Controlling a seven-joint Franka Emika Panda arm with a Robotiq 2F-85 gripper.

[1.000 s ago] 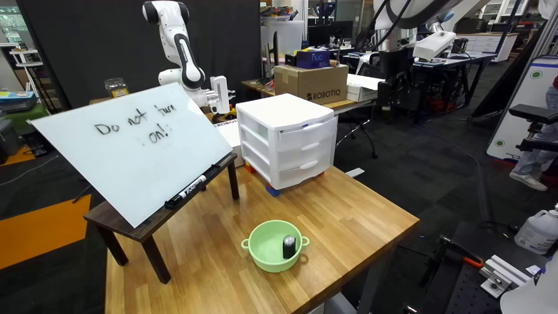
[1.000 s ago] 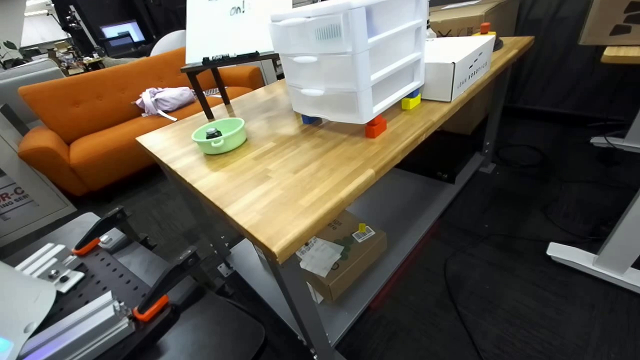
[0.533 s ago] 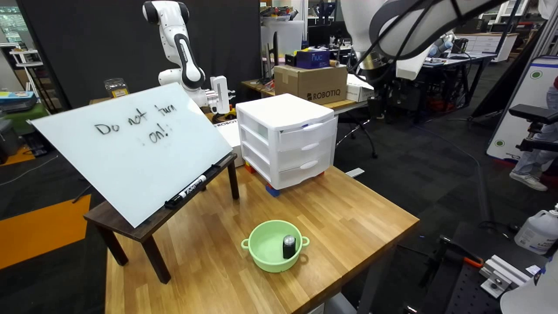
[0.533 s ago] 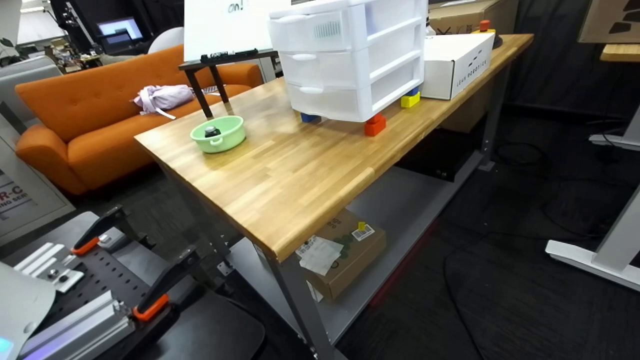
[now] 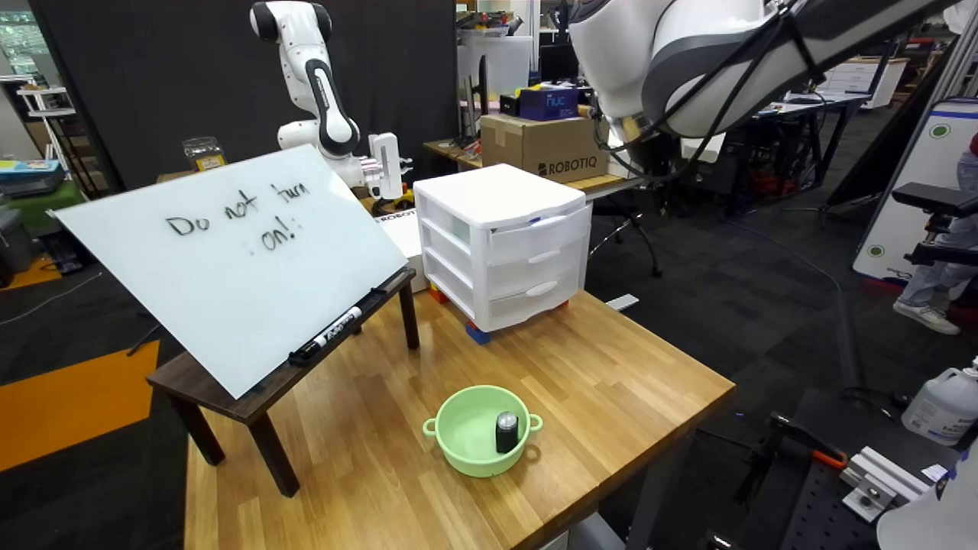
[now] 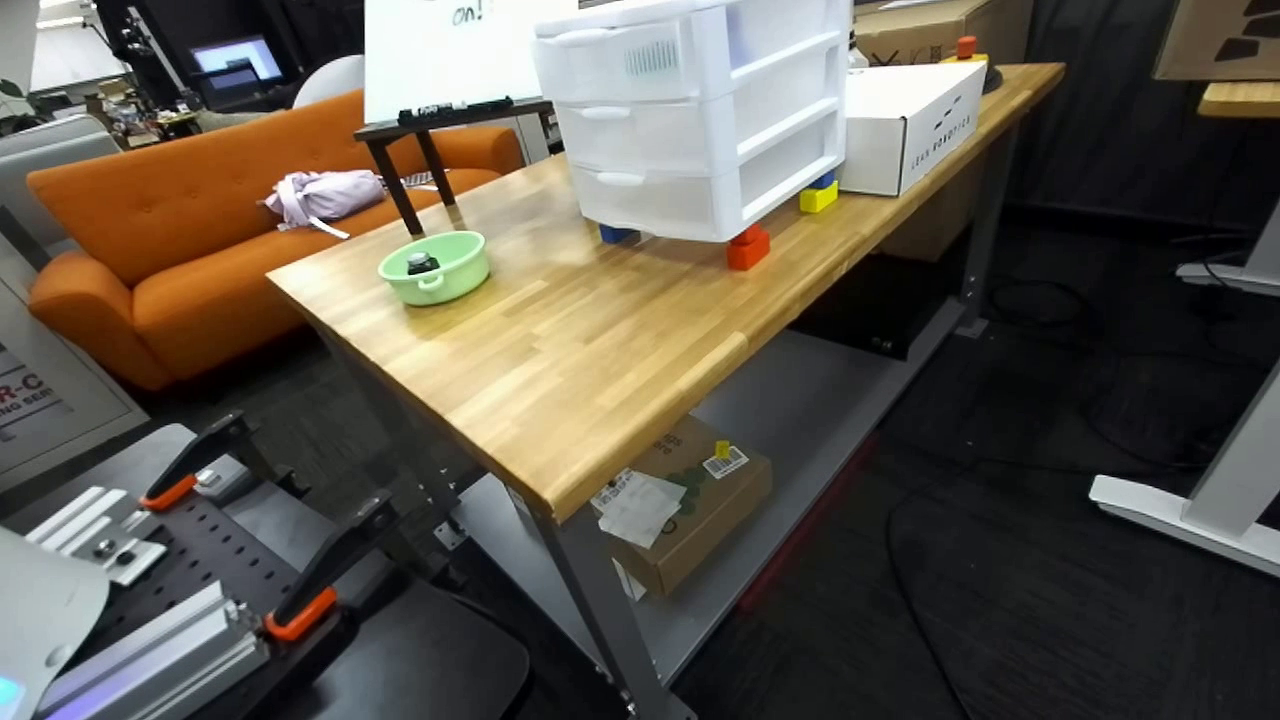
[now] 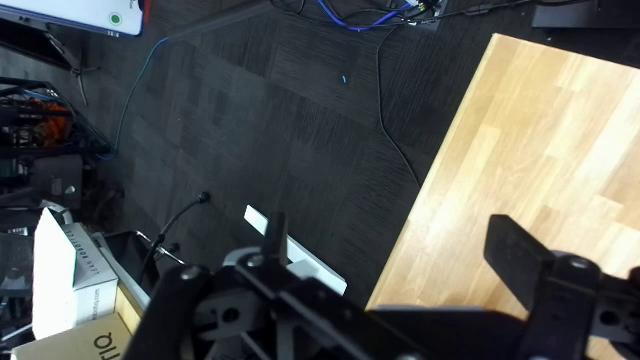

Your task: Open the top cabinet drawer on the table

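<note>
The white three-drawer cabinet stands on the wooden table (image 5: 611, 389), raised on coloured blocks. Its top drawer (image 5: 539, 238) looks shut, with its handle at the upper edge; it also shows in an exterior view (image 6: 618, 70). The two drawers below look shut too. My gripper (image 7: 388, 222) is open and empty in the wrist view, its black fingers wide apart over the table's edge (image 7: 525, 150) and the dark floor. In an exterior view my arm (image 5: 688, 69) reaches in from the upper right; the gripper there is dark, partly hidden by the arm, and apart from the cabinet.
A whiteboard (image 5: 229, 260) leans on a dark stand (image 5: 214, 389) beside the cabinet. A green bowl (image 5: 462, 431) with a black object (image 5: 506, 432) sits on the table. A white box (image 6: 900, 130) stands behind the cabinet. A second robot arm (image 5: 325, 99) is in the background.
My arm has moved left in an exterior view, nearer the cabinet's side, and more of it shows. The cabinet, drawers and bowl have not moved on the table.
</note>
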